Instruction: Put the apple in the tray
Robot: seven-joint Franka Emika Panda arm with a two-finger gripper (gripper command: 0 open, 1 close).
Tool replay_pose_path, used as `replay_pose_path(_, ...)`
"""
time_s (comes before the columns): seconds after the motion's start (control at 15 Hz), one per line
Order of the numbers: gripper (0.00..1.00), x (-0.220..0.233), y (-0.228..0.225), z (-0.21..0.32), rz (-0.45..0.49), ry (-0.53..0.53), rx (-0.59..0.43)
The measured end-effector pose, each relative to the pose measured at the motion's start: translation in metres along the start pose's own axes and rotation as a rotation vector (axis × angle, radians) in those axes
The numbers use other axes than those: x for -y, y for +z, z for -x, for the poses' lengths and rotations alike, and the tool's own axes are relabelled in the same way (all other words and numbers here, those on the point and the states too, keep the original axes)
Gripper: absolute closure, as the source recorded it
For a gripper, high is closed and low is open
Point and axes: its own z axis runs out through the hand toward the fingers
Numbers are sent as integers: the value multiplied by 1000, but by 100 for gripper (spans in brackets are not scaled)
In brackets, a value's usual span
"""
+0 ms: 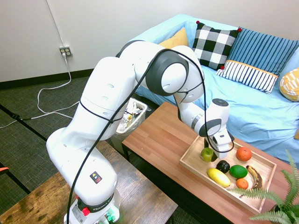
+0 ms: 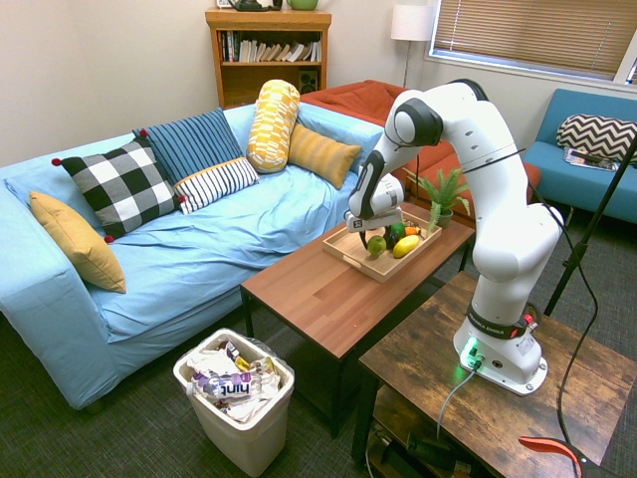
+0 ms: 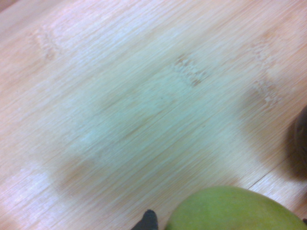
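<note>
Living-room furniture fills both exterior views: a blue sofa with cushions, and in front of it a brown wooden table (image 1: 159, 135) carrying the tray (image 1: 192, 159) at the lower right of the first exterior frame.

At the tray's left end sits the apple (image 1: 207, 154), yellow-green, already inside the low walls and either resting on the tray floor or just above it; the pictures do not settle which. The hand (image 1: 219, 150) stands directly over and beside it, pointing down, and seems to have the apple between its fingers, which stand wide apart around it. In the wrist view the apple (image 3: 235, 211) rises from the bottom edge over pale bamboo grain.

Outward from it lie a dark avocado-like fruit (image 1: 223, 166), a yellow fruit (image 1: 218, 177), a darker green fruit (image 1: 238, 171), an orange (image 1: 243, 153), a smaller orange fruit (image 1: 242, 183) and a brown banana (image 1: 254, 177).

The step in hand looks like the release. To do it well, the apple should be settled on the bare wood first, then the fingers parted gently and the hand raised straight up, so the round fruit does not roll against the dark fruit close by.
</note>
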Motion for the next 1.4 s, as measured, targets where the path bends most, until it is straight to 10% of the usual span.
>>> replay_pose_path(0.2, 100, 2, 5, 3, 0, 0, 6)
replay_pose_path(0.27, 0, 3, 6, 4, 0, -3, 8)
replay_pose_path(1.4, 0, 6, -46, -16, -70, -43, -6)
